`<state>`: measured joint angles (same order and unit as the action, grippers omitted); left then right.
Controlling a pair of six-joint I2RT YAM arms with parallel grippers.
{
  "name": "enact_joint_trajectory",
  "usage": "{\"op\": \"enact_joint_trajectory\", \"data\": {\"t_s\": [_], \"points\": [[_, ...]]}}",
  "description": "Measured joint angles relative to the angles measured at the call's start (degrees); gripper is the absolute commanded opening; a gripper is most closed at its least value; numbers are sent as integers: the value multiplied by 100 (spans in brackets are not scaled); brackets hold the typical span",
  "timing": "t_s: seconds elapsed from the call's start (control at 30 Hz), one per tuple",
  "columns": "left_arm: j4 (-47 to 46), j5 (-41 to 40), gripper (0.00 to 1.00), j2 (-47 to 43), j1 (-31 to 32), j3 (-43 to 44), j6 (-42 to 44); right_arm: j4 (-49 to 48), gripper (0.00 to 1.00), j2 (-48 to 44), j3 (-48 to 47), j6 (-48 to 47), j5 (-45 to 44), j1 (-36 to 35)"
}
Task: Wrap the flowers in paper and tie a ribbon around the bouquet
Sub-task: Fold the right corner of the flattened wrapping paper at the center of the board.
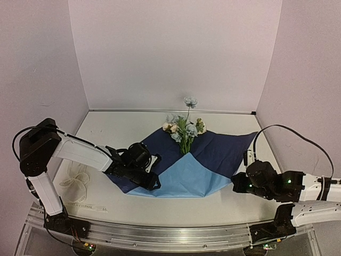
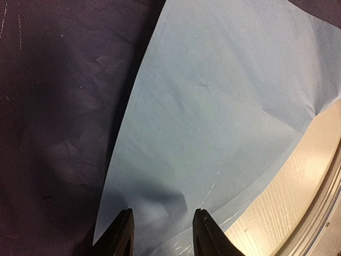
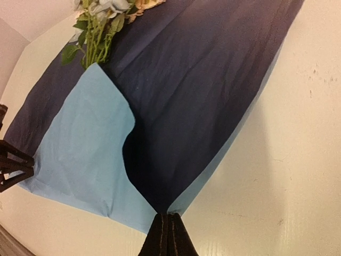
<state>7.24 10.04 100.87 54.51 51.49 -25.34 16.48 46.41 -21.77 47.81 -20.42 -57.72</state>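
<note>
The paper (image 1: 216,149) lies spread dark face up, with a light blue flap (image 1: 184,173) folded up over the stems. The flowers (image 1: 184,127) rest on its far corner, blooms pointing away from me. In the right wrist view the flowers (image 3: 98,21) show above the flap (image 3: 80,144). My right gripper (image 3: 169,215) is shut on the paper's near right corner, and shows in the top view (image 1: 235,184). My left gripper (image 2: 162,224) hovers open over the light blue paper (image 2: 213,106) near the flap's left edge, fingers (image 2: 121,234) apart. The ribbon (image 1: 74,184) lies looped on the table at the left.
The white table (image 1: 122,130) is walled by pale panels on three sides. A metal rail (image 1: 160,232) runs along the near edge, between the arm bases. Bare tabletop (image 3: 298,160) lies to the right of the paper.
</note>
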Motion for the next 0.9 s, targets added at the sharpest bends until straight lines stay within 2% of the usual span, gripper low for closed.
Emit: {"op": "enact_joint_trajectory", "data": {"t_s": [0.13, 0.37, 0.7, 0.9], "points": [[-158, 39, 39, 106, 92, 14, -169, 609, 0, 304, -850, -509, 354, 10], [-300, 49, 39, 190, 102, 56, -313, 1123, 0, 1503, -1955, -1066, 1279, -20], [-393, 42, 40, 217, 102, 58, -333, 990, 0, 3096, -3062, -1276, 2493, -87], [-323, -6, 44, 137, 102, 46, -329, 760, 0, 3782, -3445, -1272, 3196, -10]]}}
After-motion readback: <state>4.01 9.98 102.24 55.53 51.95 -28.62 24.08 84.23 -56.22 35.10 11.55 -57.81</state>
